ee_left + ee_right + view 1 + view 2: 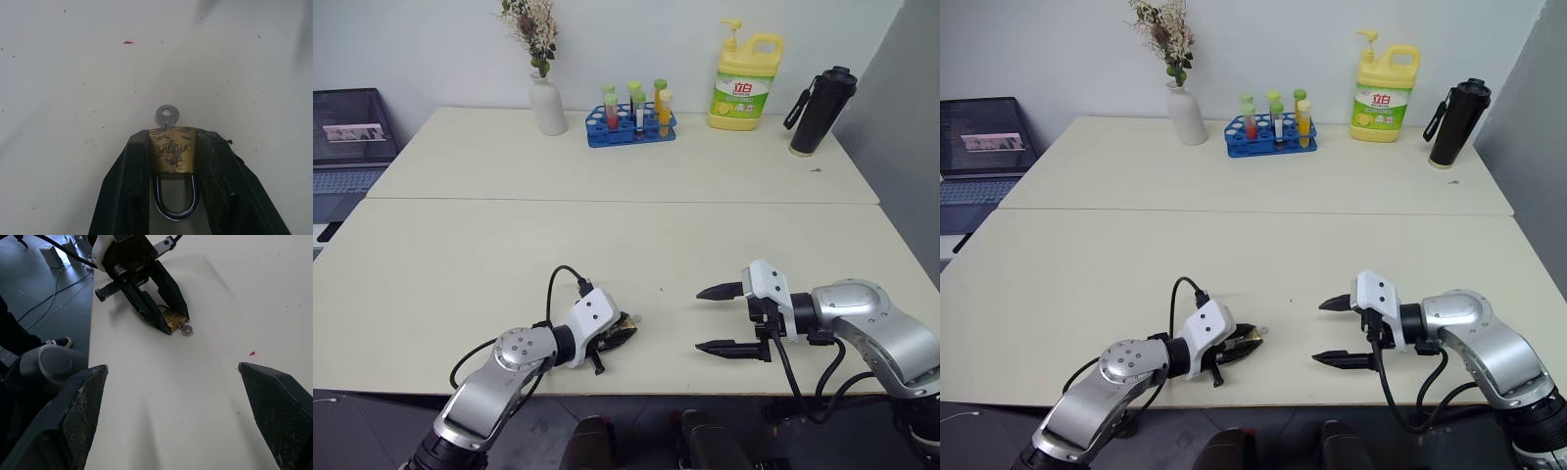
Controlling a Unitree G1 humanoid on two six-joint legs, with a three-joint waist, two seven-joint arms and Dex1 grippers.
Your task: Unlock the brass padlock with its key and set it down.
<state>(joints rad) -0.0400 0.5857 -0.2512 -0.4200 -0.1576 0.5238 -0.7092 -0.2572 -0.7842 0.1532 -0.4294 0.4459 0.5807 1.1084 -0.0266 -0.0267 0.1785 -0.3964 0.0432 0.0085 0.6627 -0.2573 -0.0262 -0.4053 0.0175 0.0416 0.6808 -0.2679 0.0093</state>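
The brass padlock (172,154) lies on the white table (607,245) near its front edge, with its silver shackle (176,208) pointing back toward the wrist. My left gripper (172,142) is shut on it, one black finger pressed against each side of the brass body. Its key (167,116) sticks out of the padlock's far end, and its round head rests just past the fingertips. In the right wrist view the padlock (171,318) and key (186,329) show at the tips of the left gripper (173,325). My right gripper (700,319) hovers open to the right, pointing at the padlock and holding nothing.
At the table's back stand a white vase with flowers (547,103), a blue rack of test tubes (630,125), a yellow detergent bottle (745,83) and a black flask (820,110). A laptop (350,137) sits at the far left. A seam (607,201) crosses the table.
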